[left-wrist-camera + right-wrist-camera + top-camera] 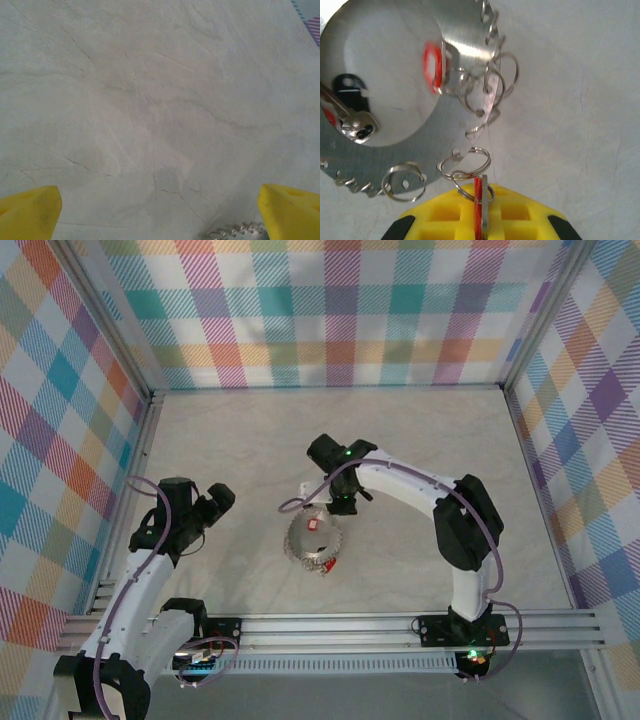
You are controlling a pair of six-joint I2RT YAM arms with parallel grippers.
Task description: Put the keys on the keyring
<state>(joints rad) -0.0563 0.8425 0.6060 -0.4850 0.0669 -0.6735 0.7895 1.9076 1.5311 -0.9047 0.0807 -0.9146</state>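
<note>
The keyring [314, 545] hangs tilted, partly lifted off the pale table [250, 440], about midway between the two arms. In the right wrist view it [385, 90] looks like a shiny round plate with a pierced rim that carries small wire loops [465, 167]. A red-headed key [313, 523] rests on its far part, and another speck of red [326, 565] sits at its near edge (too small to tell what it is).

Just beyond the keyring's far edge, the right gripper [338, 508] points down at the rim. Its yellow jaws are pressed together on a thin red and grey held key [480, 200], seen edge-on, whose tip meets one of the rim loops.

Well off to the keyring's left hangs the left gripper [222, 498], apart from everything. Its jaws are spread wide with nothing between them, one yellow fingertip [30, 212] at each lower corner of its own view and a sliver of the keyring's rim [239, 231] beside the right one.
</note>
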